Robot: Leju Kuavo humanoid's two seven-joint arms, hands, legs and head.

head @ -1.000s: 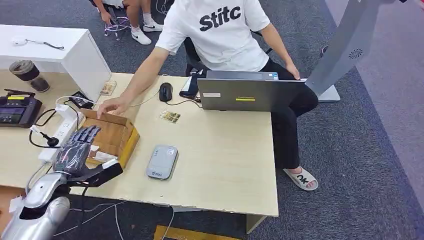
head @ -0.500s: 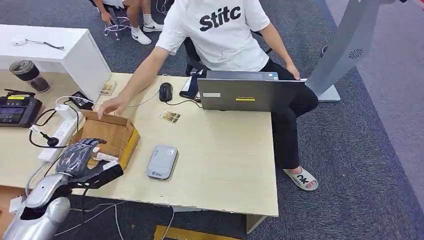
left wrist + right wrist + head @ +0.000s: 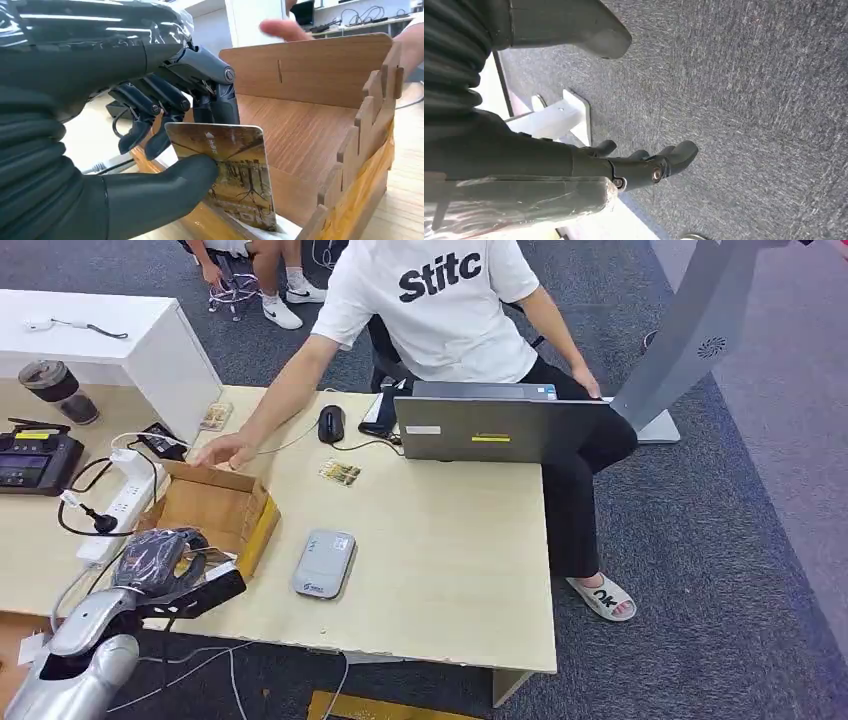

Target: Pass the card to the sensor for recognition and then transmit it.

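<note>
Fingers mostly hide the card (image 3: 235, 175) overhead; wrist view shows left hand (image 3: 150, 130) pinching it.

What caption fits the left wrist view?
Robot's left hand pinches a brown picture-printed card at the open wooden box.

The left hand (image 3: 160, 558) lay curled at the near end of the open wooden box (image 3: 212, 510) on the pale surface (image 3: 450, 570) — it held a brown picture-printed card. A grey sensor (image 3: 324, 563) lay just beside the box. A person's hand (image 3: 222, 451) touched the box's far wall. Farther back stood a laptop (image 3: 500, 425) and a mouse (image 3: 331, 423) — a power strip (image 3: 122, 502) lay by the box.
</note>
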